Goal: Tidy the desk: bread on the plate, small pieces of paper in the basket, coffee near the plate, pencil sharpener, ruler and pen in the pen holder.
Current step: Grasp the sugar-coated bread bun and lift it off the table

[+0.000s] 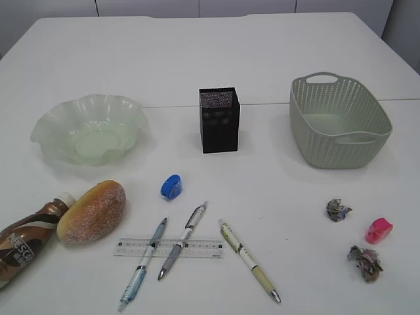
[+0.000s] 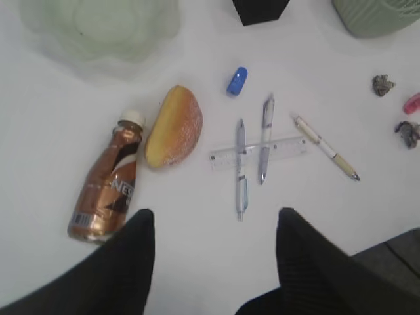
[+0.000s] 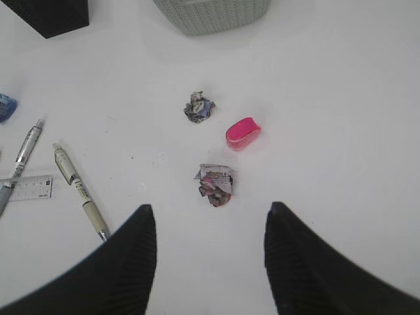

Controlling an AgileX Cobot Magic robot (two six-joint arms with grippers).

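The bread lies beside the lying coffee bottle, below the green glass plate. A clear ruler lies under two pens; a third pen lies to their right. A blue sharpener sits below the black pen holder. A pink sharpener lies between two paper balls, below the basket. My left gripper is open and empty, above the table near the pens. My right gripper is open and empty, high above the table. Neither gripper shows in the exterior view.
A seam runs across the white table behind the holder and basket. The table's front edge shows at lower right in the left wrist view.
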